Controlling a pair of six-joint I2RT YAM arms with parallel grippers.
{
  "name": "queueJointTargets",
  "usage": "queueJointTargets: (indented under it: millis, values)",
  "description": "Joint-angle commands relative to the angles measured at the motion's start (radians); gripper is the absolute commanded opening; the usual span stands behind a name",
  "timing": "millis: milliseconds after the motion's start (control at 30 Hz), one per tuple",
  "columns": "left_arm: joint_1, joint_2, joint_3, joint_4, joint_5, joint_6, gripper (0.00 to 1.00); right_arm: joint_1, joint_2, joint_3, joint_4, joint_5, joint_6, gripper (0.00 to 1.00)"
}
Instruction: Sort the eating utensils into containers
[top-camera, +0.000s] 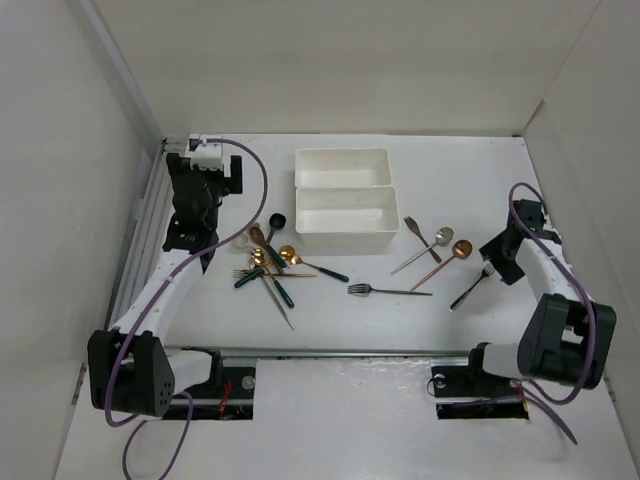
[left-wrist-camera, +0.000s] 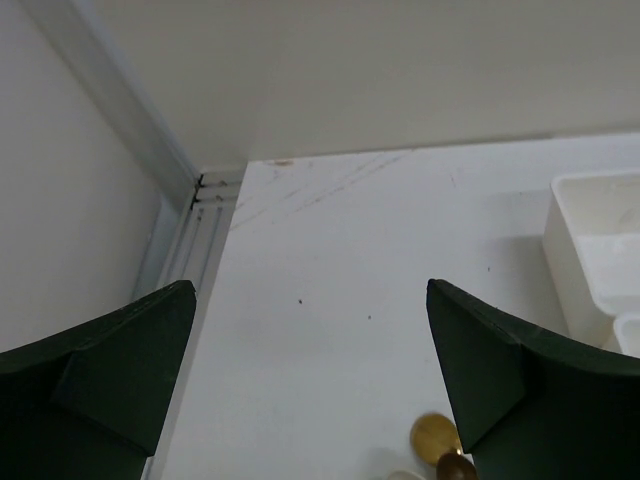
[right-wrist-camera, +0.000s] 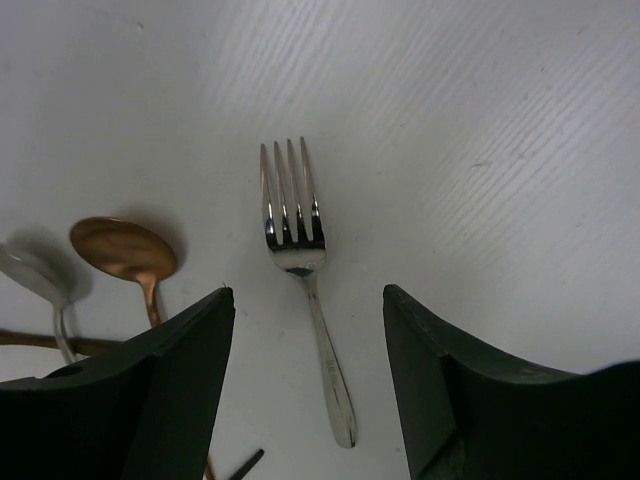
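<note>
Fork (right-wrist-camera: 298, 245) right of white tray (top-camera: 346, 242) | likely light, stiff, slick; pinch mid-handle | your right gripper (right-wrist-camera: 308, 300) spread astride it, left gripper (left-wrist-camera: 310, 300) wide apart

Two trays (top-camera: 342, 167), roughly twelve utensils (top-camera: 388, 291)

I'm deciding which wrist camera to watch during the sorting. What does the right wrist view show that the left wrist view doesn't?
Right wrist only: a silver metal fork lying untouched between the right gripper's dark fingers, beside a copper-rose spoon bowl and a silver spoon bowl. Left wrist only: a white rectangular plastic tray, a gold spoon bowl, the wall corner, with nothing between the left gripper's fingers. Both: white tabletop and open fingers.
</note>
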Motion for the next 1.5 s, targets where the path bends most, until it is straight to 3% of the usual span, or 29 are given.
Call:
queueJointTargets:
  millis: [0, 300, 400, 533, 567, 667, 867, 1033, 1167, 1267, 1300, 1367, 1467]
  values:
    - [-0.026, -0.015, 0.036, -0.126, -0.033, -0.03, 1.0, -0.018, 0.074, 0.028, -0.04, -0.086, -0.004, 0.67]
    - [-0.026, -0.048, 0.011, -0.102, -0.056, -0.012, 1.0, -0.018, 0.237, 0.039, -0.05, -0.135, -0.033, 0.65]
    - [-0.026, -0.048, 0.002, -0.068, -0.067, -0.003, 1.0, -0.018, 0.283, 0.039, -0.032, -0.172, -0.044, 0.59]
    - [-0.017, -0.038, -0.007, -0.048, -0.076, -0.003, 1.0, -0.018, 0.314, 0.039, -0.023, -0.172, -0.054, 0.28]
    - [-0.017, -0.038, -0.007, -0.039, -0.076, -0.003, 1.0, -0.018, 0.314, 0.039, -0.023, -0.172, -0.054, 0.16]
    - [-0.017, -0.038, -0.007, -0.039, -0.076, -0.003, 1.0, -0.018, 0.314, 0.05, -0.023, -0.148, -0.064, 0.0]
    - [-0.017, -0.038, -0.026, -0.059, -0.058, -0.003, 1.0, -0.018, 0.236, 0.106, -0.076, -0.065, -0.041, 0.0]
    - [-0.017, -0.038, -0.026, -0.09, -0.035, -0.024, 1.0, -0.018, 0.043, 0.198, -0.104, -0.056, 0.098, 0.0]
    - [-0.017, -0.038, -0.026, -0.11, -0.026, -0.046, 1.0, 0.089, -0.083, 0.294, -0.057, -0.056, 0.313, 0.0]
    - [-0.017, -0.038, -0.035, -0.11, -0.036, -0.073, 1.0, 0.312, -0.111, 0.315, 0.118, 0.0, 0.567, 0.0]
    - [-0.017, -0.038, -0.035, -0.11, -0.036, -0.083, 1.0, 0.425, -0.096, 0.329, 0.158, 0.019, 0.634, 0.0]
    - [-0.017, -0.038, -0.035, -0.122, -0.036, -0.083, 1.0, 0.532, -0.014, 0.378, 0.258, 0.046, 0.779, 0.0]
    - [-0.017, -0.048, -0.035, -0.133, -0.036, -0.083, 1.0, 0.705, 0.175, 0.54, 0.228, 0.118, 0.863, 0.0]
